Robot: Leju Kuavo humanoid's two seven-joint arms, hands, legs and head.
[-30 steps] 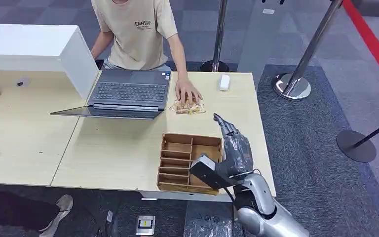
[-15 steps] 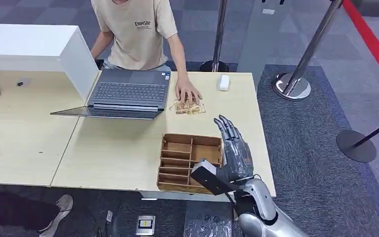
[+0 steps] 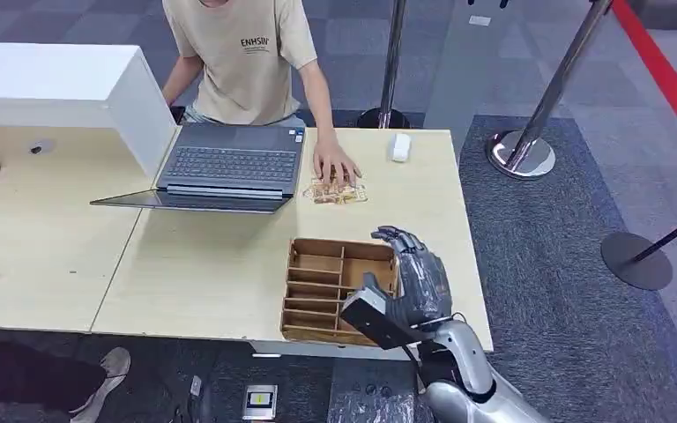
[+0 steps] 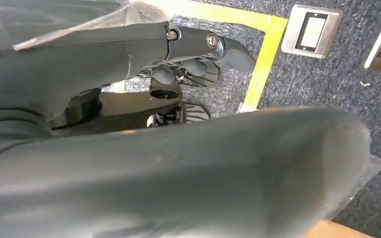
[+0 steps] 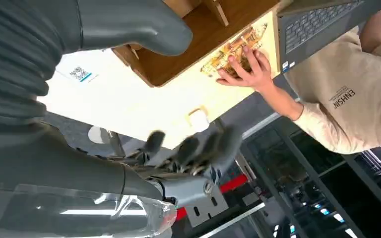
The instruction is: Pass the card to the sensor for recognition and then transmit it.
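Right hand (image 3: 414,280) sits at lower centre-right of the head view, over the right end of the wooden tray (image 3: 317,291) near the front edge of the table (image 3: 203,264). A second ago its fingers pointed straight up the frame; half a second ago they were spread and still reached past the tray's back edge; now they are curled over the tray's upper right compartment. The hand appears to hold nothing. In the right wrist view the fingers (image 5: 193,148) are blurred, so I cannot confirm the degree of closure; they seem partly bent, not clenched.

Card (image 3: 335,191) is judged to be the patterned item at upper centre of the head view, lying on the table under a person's hand (image 3: 335,165), just right of the laptop (image 3: 229,163). It is well apart from the robot's hand. A small white block (image 3: 400,146) at upper centre-right may be the sensor; this is not certain.

Left hand (image 4: 178,173) shows as a grey mass close to the lens in the left wrist view; I cannot tell its state.

Assessment: the change reads as a curl of the fingers with the hand nearly in place, not a reach for the card. Presenting the card to the sensor is not yet begun.
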